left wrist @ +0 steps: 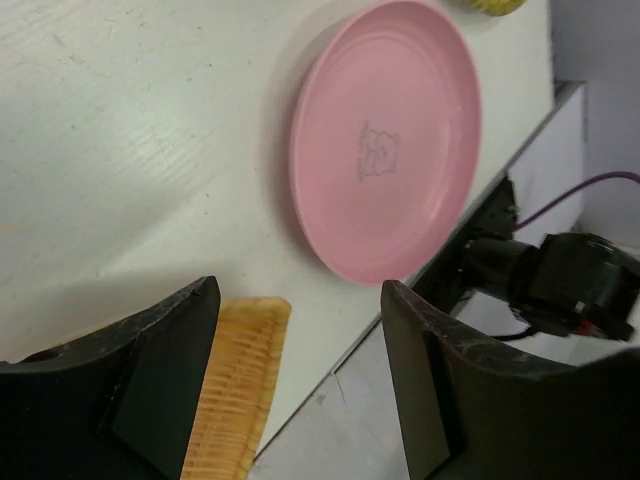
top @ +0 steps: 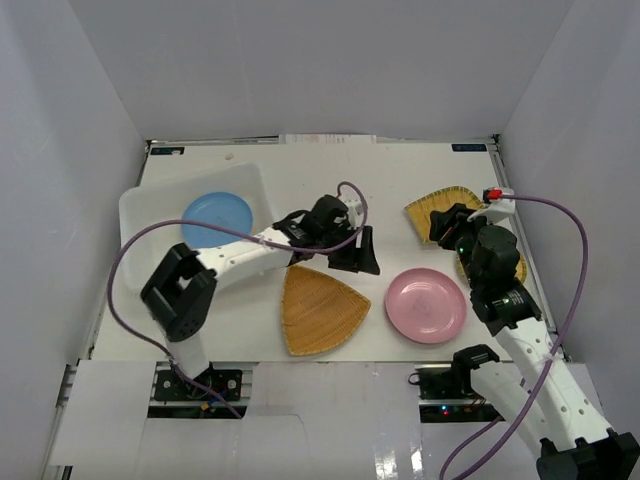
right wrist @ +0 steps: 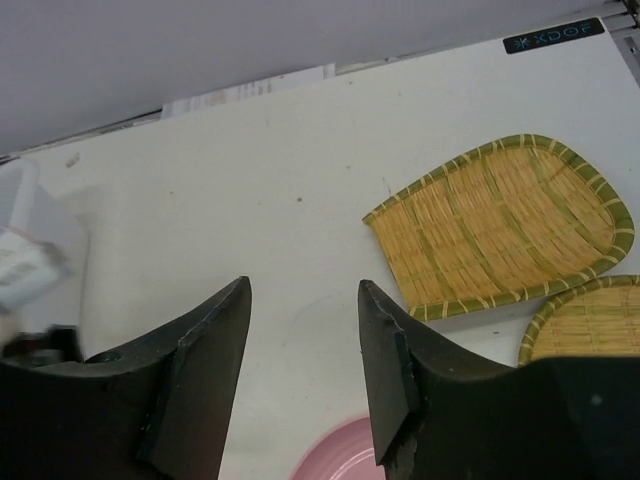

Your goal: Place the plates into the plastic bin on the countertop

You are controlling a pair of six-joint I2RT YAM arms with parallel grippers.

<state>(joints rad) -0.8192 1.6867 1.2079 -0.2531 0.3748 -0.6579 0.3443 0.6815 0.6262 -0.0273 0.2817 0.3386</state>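
Observation:
The plastic bin (top: 140,208) stands at the far left of the countertop (top: 330,170) with the blue plate (top: 217,218) lying in it. A wicker dish (top: 320,310) lies near the front middle, and its edge shows in the left wrist view (left wrist: 235,390). The pink plate (top: 426,305) (left wrist: 385,140) (right wrist: 350,455) lies to its right. My left gripper (top: 355,252) (left wrist: 300,300) is open and empty, above the table between them. My right gripper (top: 443,228) (right wrist: 305,290) is open and empty beside a fan-shaped wicker dish (top: 440,208) (right wrist: 500,225). Cream and yellow-orange plates are out of view.
A third wicker dish (top: 520,268) (right wrist: 590,325) lies half under my right arm at the right edge. White walls enclose the countertop. Purple cables loop off both arms. The table's front edge (left wrist: 400,320) runs close to the pink plate.

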